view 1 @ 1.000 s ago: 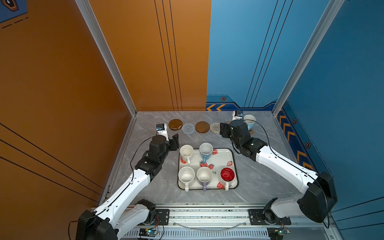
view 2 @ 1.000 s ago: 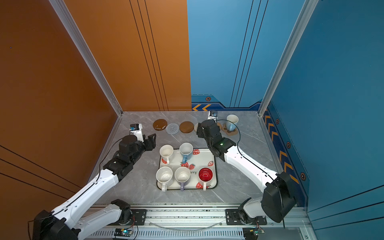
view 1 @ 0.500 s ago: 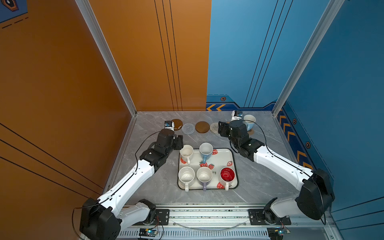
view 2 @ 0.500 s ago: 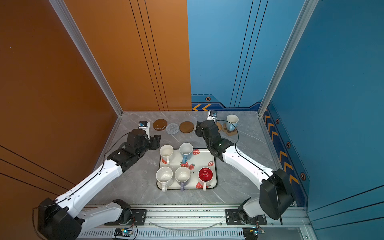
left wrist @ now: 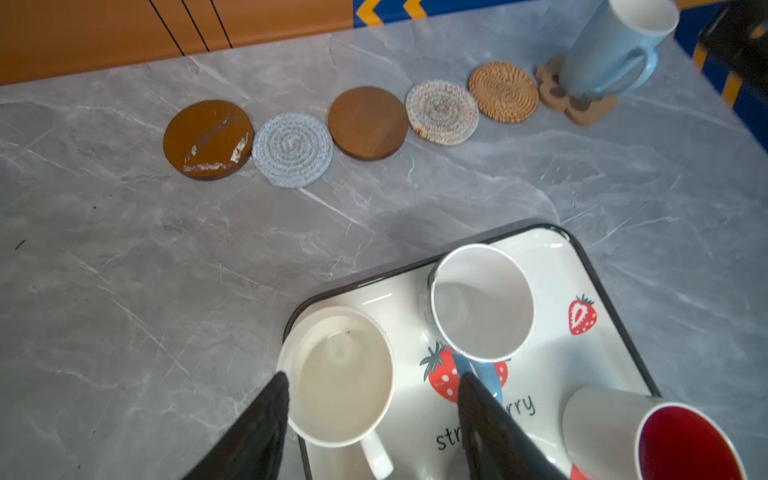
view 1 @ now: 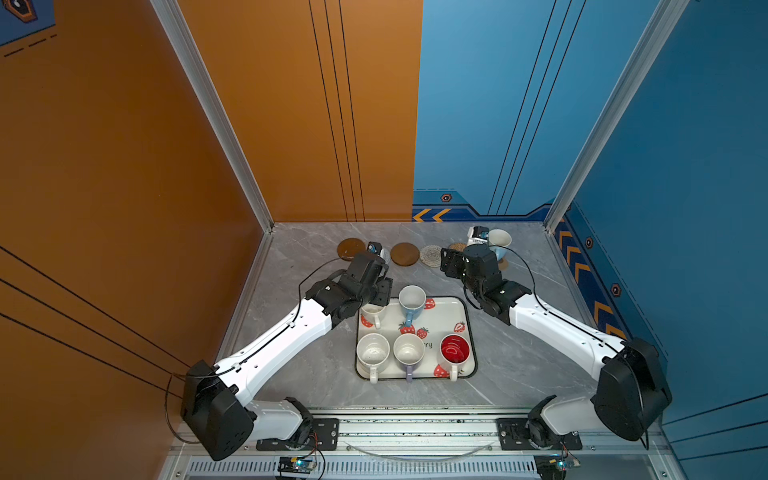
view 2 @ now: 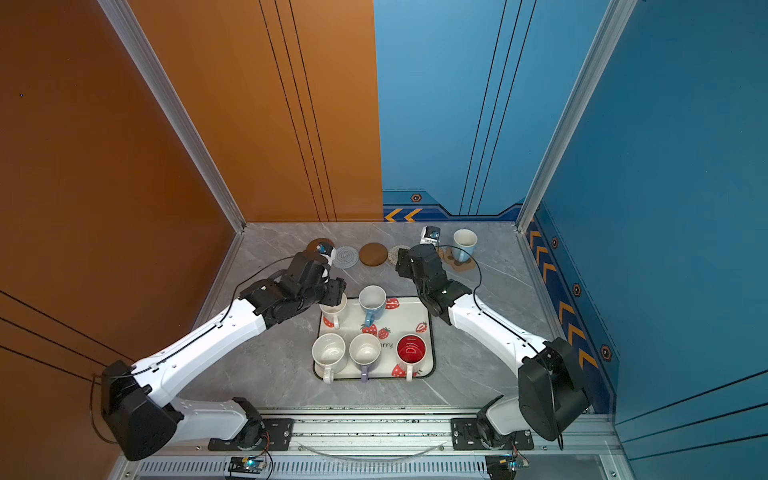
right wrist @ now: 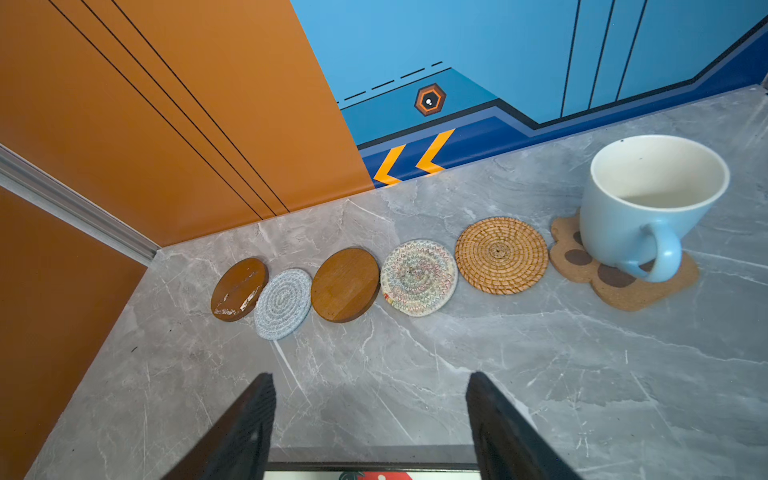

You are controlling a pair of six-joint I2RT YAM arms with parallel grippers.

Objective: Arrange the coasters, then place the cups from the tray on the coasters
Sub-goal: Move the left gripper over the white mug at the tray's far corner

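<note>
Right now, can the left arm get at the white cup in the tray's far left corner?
Probably yes: the left tool is open right at that white cup, though the light blue cup stands close beside it.

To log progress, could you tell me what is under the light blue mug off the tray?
A tan paw-print coaster; its part beneath the light blue mug is hidden.

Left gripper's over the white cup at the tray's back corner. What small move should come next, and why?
Probably lower the left gripper to the white cup. Its open jaws are still above the rim, the cup sits on the tray, and the grey spiral coaster and four more lie bare.
</note>
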